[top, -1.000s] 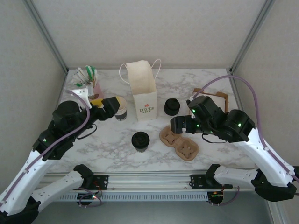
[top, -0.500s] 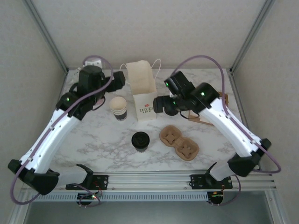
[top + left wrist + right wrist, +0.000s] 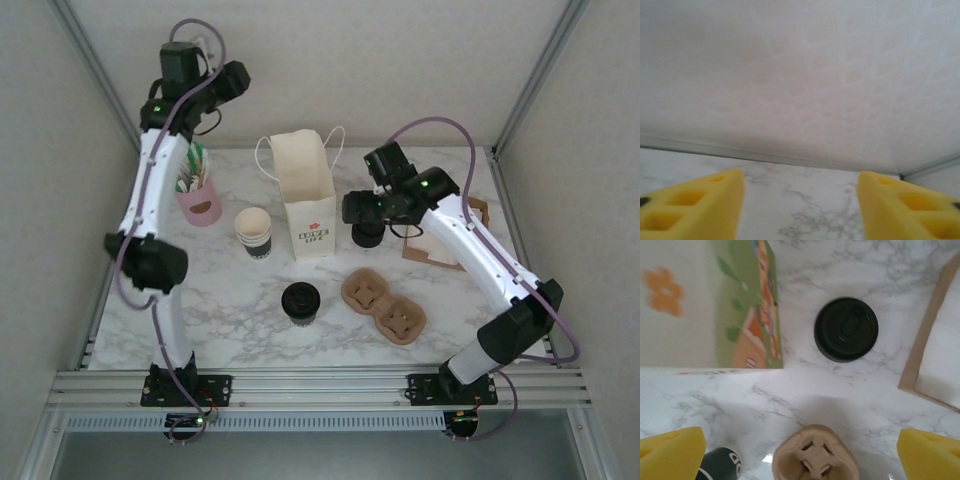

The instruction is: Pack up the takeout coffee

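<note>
Two pairs of yellow fingers, both spread with nothing between them: your left gripper (image 3: pixel 797 200) sits high up, facing the back wall; your right gripper (image 3: pixel 800 445) hangs above the squat black cylinder (image 3: pixel 846 329), between the paper bag (image 3: pixel 305 195) and the brown-edged tray (image 3: pixel 922 340). Your takeout coffee (image 3: pixel 300 302) stands upright on the marble table (image 3: pixel 220 300) near the front, black lid on, well apart from both grippers; the lidless paper cup (image 3: pixel 254 232) stands left of the bag; the pulp cup carrier (image 3: pixel 385 303) lies just right of the coffee
</note>
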You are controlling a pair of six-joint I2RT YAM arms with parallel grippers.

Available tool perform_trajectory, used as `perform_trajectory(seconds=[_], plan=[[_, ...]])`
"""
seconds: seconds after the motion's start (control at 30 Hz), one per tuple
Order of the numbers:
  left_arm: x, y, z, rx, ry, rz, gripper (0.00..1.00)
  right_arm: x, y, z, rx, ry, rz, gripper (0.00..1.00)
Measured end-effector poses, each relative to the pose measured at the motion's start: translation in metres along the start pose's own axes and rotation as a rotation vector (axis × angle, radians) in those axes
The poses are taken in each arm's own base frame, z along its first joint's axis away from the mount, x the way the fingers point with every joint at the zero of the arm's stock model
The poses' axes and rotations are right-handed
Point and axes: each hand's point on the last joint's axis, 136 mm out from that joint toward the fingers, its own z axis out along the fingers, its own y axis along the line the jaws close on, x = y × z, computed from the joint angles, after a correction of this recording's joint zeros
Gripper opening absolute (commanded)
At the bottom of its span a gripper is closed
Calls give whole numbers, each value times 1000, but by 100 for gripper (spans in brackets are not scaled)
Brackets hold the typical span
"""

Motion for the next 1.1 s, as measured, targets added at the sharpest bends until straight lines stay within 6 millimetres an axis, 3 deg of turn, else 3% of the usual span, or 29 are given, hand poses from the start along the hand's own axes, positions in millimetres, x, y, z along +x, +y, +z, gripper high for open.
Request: perform_trajectory(seconds=[0.07,0.23,0.33,0.43,0.67,0.83,0.93,1.1], plan=[[21,7,27,42,70,-32,32,9,-14,2,-7,14,34,99],[74,42,77,76,227,-121,13,20,-36,0,-45,4,102,99],[102,56,96,87,294,-155,6,27,-39,4,-65,13,117,99],[124,57,108,105,349,-162,2,36,-41,13,-72,38,125,99],[190,45,115,143,501,-143,0,50,-45,15,-84,58,141,99],[238,46,104,129,610,-147,0,53,-47,10,-92,43,145,99],[248,43,92,131,629,-142,0,57,-48,7,-99,39,153,99],[239,30,74,157,600,-120,0,62,-49,7,-100,46,161,99]])
